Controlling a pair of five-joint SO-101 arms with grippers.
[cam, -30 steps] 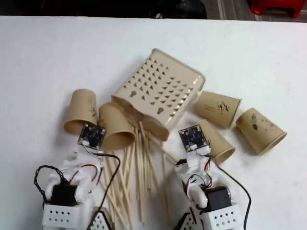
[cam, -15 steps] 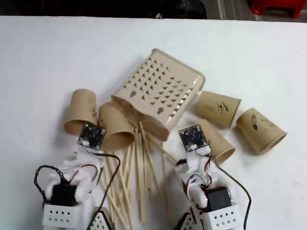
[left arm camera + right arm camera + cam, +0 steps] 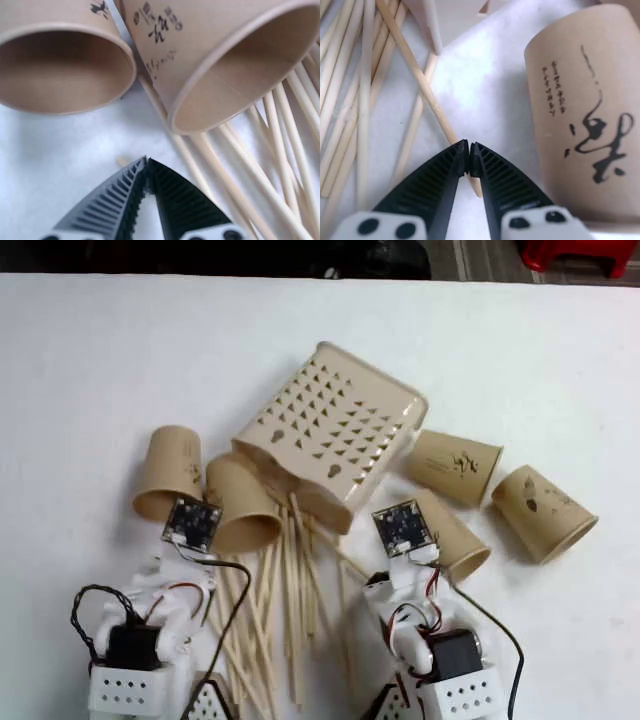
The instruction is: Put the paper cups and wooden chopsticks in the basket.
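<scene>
A beige perforated basket [image 3: 335,430] lies overturned in the middle of the table. Several brown paper cups lie on their sides: two [image 3: 170,470] [image 3: 240,505] left of it, three [image 3: 455,465] [image 3: 542,510] [image 3: 455,535] to its right. Wooden chopsticks [image 3: 285,590] fan out between the two arms. My left gripper [image 3: 148,162] is shut and empty, just short of two cup mouths [image 3: 60,62] [image 3: 235,65], with chopsticks [image 3: 270,160] beside it. My right gripper [image 3: 469,148] is shut above a chopstick [image 3: 420,82], beside a printed cup [image 3: 580,110].
Both arm bases [image 3: 135,660] [image 3: 440,665] stand at the table's near edge. White tabletop [image 3: 100,360] stretches open to the far left and far right. A red object [image 3: 580,252] sits beyond the table's back edge.
</scene>
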